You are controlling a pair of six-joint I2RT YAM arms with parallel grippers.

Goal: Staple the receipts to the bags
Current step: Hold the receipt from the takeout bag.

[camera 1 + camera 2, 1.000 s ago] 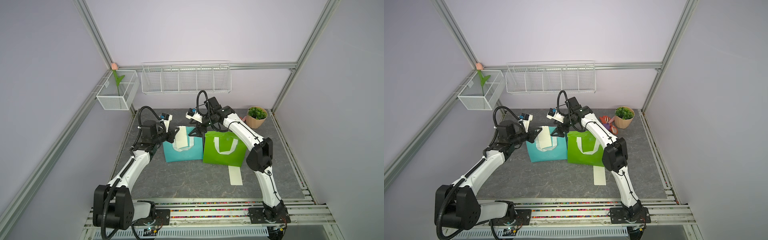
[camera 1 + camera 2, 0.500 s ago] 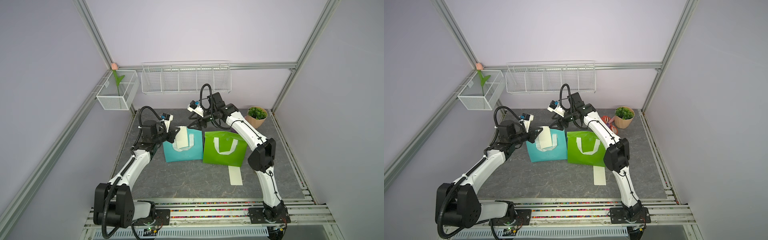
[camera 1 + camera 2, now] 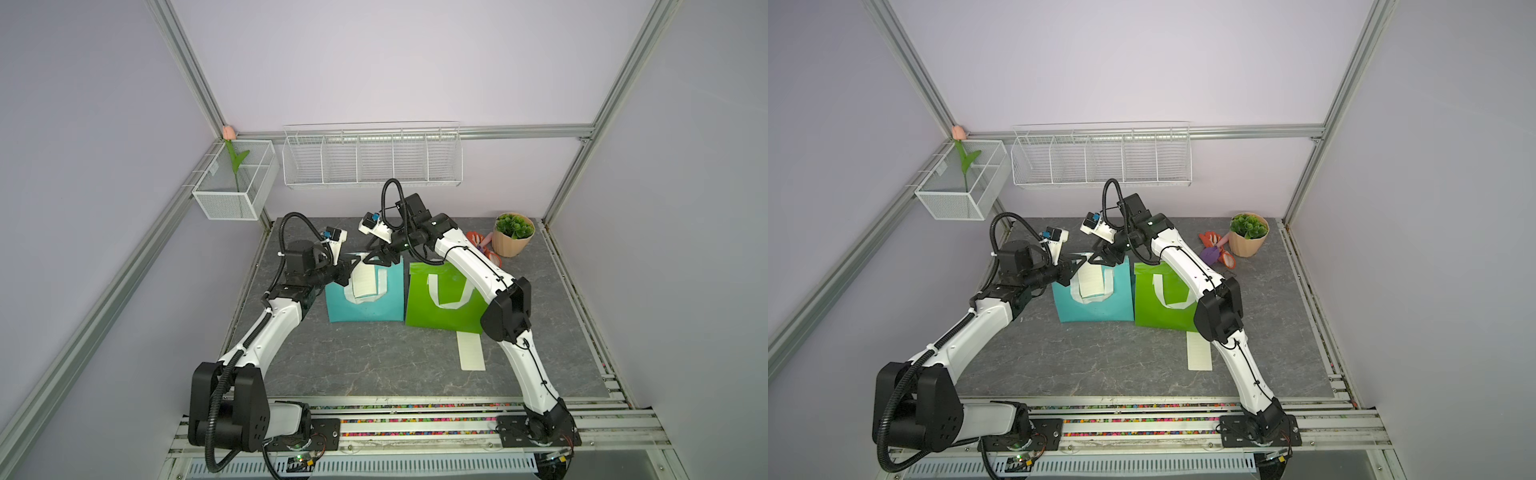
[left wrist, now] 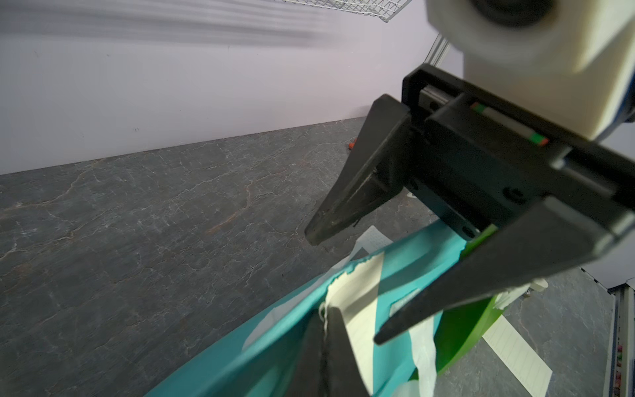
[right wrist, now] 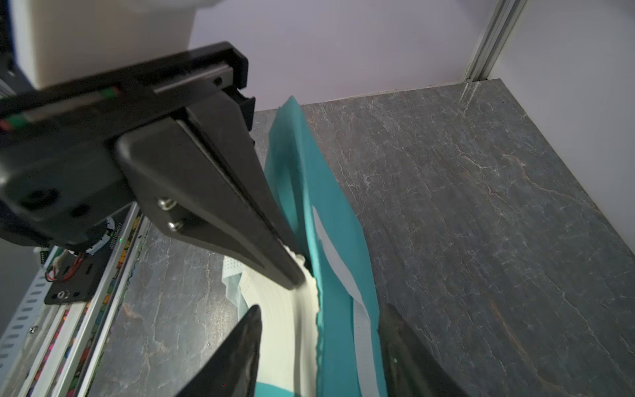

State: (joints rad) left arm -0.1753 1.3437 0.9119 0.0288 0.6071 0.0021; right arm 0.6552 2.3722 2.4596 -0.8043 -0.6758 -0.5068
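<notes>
Teal wedge-shaped tote bag (image 3: 365,309) stands toward the table's (image 3: 374,365) back edge. The closed left gripper (image 5: 293,276) pinches the cream paper receipt (image 5: 285,319) against its upper rim. Beside it, the right gripper (image 4: 343,288), half spread and empty, straddles that rim.

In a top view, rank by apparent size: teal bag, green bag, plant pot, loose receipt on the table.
1. Green bag and teal bag: alike; the right arm covers part of the green one.
2. Plant pot, loose receipt: close; pot slightly bigger but stands farther back, unsure.
</notes>
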